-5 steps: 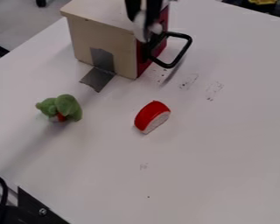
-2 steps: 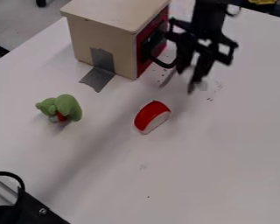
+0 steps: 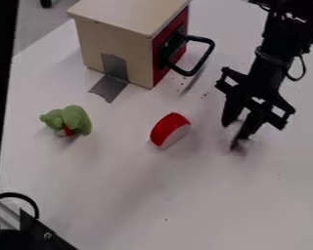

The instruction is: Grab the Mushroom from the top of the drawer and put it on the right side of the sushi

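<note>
A pale wooden box with a red front (image 3: pixel 117 44) stands upper left, its black looped handle (image 3: pixel 204 57) jutting toward the pincer (image 3: pixel 234 134). A green plush toy (image 3: pixel 74 119) sits left of the red-and-white sushi (image 3: pixel 169 130). The pincer grasps the blurred, pale mushroom (image 3: pixel 234 127), right of the sushi; white worktop (image 3: pixel 191 205) stretches below.
</note>
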Robot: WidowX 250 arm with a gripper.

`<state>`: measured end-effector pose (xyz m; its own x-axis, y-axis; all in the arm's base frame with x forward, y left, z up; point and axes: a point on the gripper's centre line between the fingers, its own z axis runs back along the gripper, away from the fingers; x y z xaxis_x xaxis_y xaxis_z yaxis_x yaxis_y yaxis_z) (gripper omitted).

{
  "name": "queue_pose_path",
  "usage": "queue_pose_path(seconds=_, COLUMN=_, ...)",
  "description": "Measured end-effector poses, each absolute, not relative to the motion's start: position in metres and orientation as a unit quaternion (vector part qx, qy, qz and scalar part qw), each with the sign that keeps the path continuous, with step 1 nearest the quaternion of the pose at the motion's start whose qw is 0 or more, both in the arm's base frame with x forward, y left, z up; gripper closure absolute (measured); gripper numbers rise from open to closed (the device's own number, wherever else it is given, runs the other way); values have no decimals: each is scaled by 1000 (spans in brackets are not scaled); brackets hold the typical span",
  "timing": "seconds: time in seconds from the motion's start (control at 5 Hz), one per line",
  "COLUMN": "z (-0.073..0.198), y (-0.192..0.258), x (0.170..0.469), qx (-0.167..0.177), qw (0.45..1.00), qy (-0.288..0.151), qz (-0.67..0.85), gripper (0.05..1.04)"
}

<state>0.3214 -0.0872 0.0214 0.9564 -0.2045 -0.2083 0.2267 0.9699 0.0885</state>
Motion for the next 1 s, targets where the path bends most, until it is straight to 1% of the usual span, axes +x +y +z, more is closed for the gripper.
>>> queue_pose_path(seconds=0.2, z=18, y=-90, x=315, qx=61, qw=988, qy=95, qz=-108, gripper=657)
queue_pose_path(seconds=0.4, z=8, y=-91, x=296, qx=61, qw=986, qy=116, qz=-100, gripper=327)
queue_pose_path(seconds=0.6, z=22, y=-85, x=291, qx=50, qw=991, qy=99, qz=-81, gripper=88)
queue_pose_path(seconds=1.0, z=74, y=-72, x=282, qx=9, qw=998, qy=40, qz=-39, gripper=83)
